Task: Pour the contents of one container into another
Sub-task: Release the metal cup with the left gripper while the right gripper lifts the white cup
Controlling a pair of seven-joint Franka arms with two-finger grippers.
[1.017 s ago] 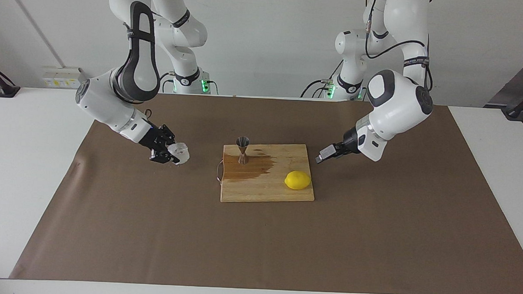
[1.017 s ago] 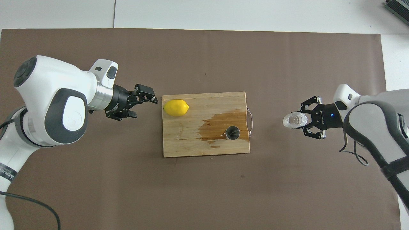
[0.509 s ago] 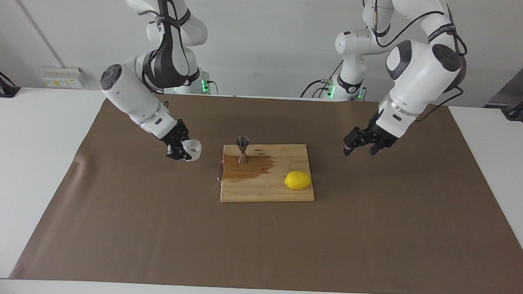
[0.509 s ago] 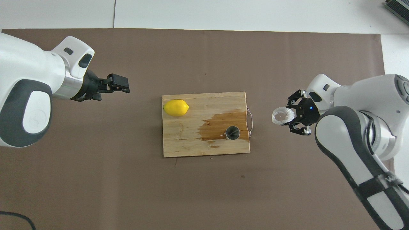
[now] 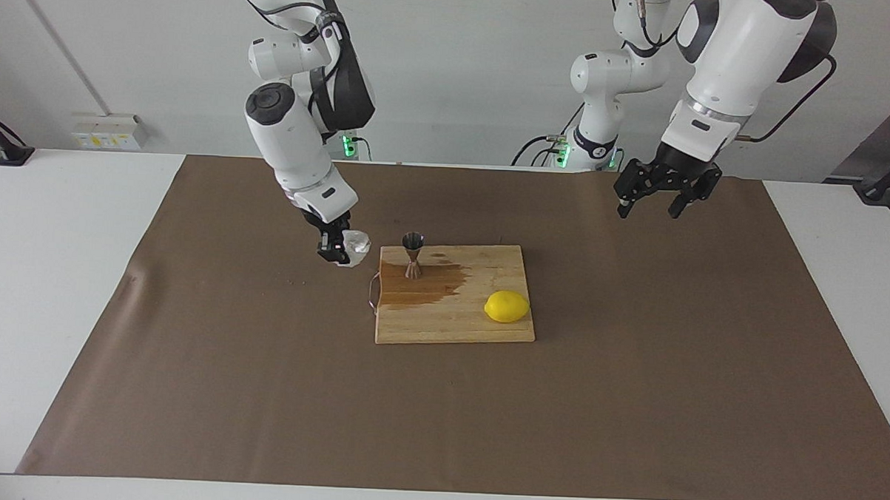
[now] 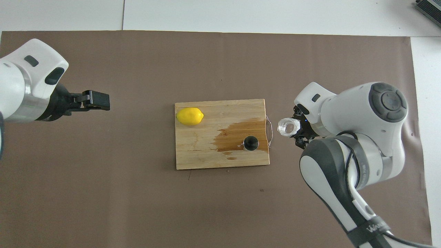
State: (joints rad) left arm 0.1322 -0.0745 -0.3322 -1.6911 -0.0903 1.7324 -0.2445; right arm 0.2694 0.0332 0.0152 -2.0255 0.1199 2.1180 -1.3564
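The clear glass tumbler (image 5: 355, 247) (image 6: 288, 126) hangs low over the brown mat, just off the cutting board's handle end, mouth facing up. My right gripper (image 5: 345, 251) (image 6: 293, 130) is shut on it from the side. The steel jigger (image 5: 413, 255) (image 6: 250, 143) stands upright on the wooden board (image 5: 450, 320) (image 6: 196, 151), in a dark wet patch, a short gap from the tumbler. My left gripper (image 5: 649, 205) (image 6: 97, 100) is raised over the mat at the left arm's end, open and holding nothing.
A yellow lemon (image 5: 507, 306) (image 6: 190, 116) lies on the board's corner toward the left arm's end. A wire handle (image 5: 372, 292) (image 6: 270, 132) sticks out of the board toward the tumbler. A brown mat (image 5: 262, 392) covers the table.
My right arm has carried the tumbler toward the board and jigger, turning its mouth up. My left gripper has lifted and pulled away from the board, still open.
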